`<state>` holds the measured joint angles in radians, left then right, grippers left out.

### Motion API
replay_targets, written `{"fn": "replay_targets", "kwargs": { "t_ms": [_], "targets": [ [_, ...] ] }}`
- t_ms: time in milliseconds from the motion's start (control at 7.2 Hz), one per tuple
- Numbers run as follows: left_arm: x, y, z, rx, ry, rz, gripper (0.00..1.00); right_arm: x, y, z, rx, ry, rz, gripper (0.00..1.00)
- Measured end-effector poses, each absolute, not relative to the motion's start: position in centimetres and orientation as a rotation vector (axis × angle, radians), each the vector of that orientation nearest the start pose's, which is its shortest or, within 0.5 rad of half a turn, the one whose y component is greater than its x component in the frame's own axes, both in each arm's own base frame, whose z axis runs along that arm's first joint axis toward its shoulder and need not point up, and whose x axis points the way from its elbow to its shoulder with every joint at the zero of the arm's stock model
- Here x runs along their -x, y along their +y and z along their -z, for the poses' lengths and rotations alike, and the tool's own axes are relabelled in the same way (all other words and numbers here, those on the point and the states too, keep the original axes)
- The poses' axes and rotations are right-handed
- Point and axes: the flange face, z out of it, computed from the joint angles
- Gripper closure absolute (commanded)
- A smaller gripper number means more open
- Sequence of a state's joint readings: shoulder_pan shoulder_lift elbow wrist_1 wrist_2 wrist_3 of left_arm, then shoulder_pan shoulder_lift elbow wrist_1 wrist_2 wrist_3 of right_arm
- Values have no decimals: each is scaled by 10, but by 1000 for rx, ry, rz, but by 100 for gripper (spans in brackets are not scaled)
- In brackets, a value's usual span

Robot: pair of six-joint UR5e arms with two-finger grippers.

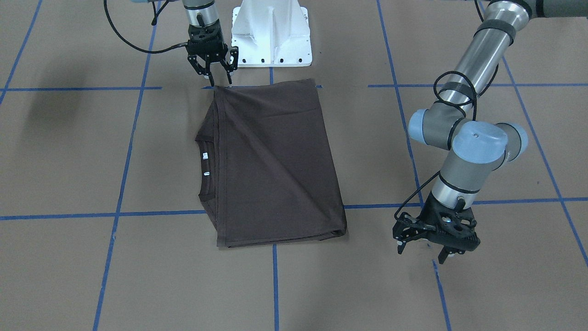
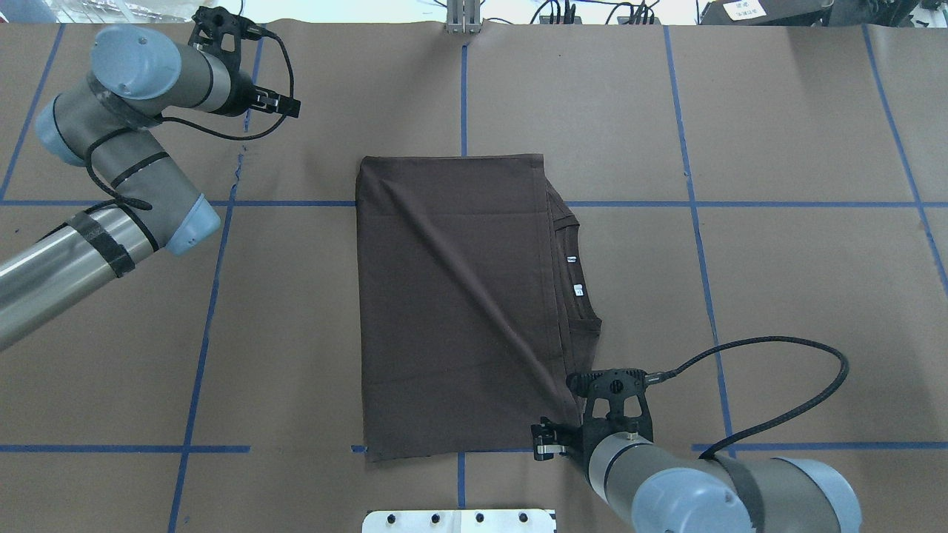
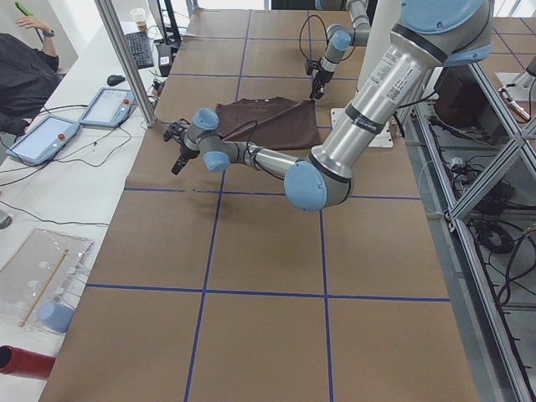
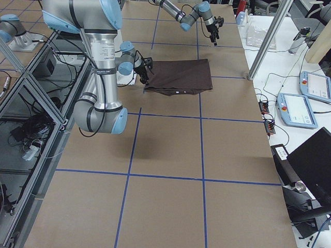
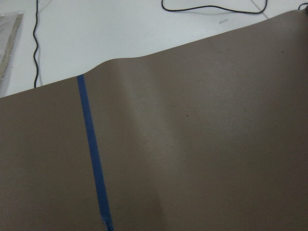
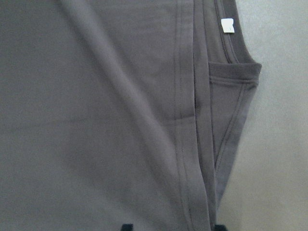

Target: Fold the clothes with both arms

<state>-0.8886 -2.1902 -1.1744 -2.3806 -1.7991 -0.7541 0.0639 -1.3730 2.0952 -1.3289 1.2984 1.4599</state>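
T-shirt: dark brown, folded into an upright rectangle. It lies flat on the table, centred between the left and right edges. Its near hem sits just short of the white pedestal base at the robot-side edge, and its far hem reaches past the table's middle.

Layers: the top panel covers most of the garment. Along the edge facing the table's right side, the lower layers stick out past it, exposing the ribbed collar and two small white tags inside the neck. A long diagonal crease runs from the far left corner of the fold to the near right corner.

Right gripper: positioned at the near right corner of the T-shirt, beside the pedestal base, pointing down. The jaws are spread. In the right wrist view both fingertips show at the bottom edge, set apart, with the doubled hem between them. No cloth is lifted; whether the tips touch the fabric cannot be determined.

Left gripper: positioned over bare brown paper near the far edge, toward the far left corner, well apart from the T-shirt. The jaws are spread and hold nothing. Its wrist camera shows only paper, one of the blue tape lines and the far edge of the table.
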Motion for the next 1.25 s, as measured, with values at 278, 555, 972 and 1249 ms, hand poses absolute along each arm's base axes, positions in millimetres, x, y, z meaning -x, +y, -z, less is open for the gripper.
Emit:
{"fn": "replay_targets", "kwargs": {
  "t_ms": [278, 555, 972, 1249],
  "targets": [
    [-421, -600, -367, -576, 951, 9, 0, 470, -228, -291, -313, -1070, -178, 0],
    [-451, -490, -340, -447, 1128, 70, 0, 445, -260, -285, -292, -1146, -330, 0],
    [-477, -321, -318, -247, 1276, 194, 43, 425, -294, -288, -282, -1148, -476, 0],
    [-499, -257, -321, -143, 1278, 321, 51, 423, -300, -291, -286, -1141, -491, 0]
  ]
}}
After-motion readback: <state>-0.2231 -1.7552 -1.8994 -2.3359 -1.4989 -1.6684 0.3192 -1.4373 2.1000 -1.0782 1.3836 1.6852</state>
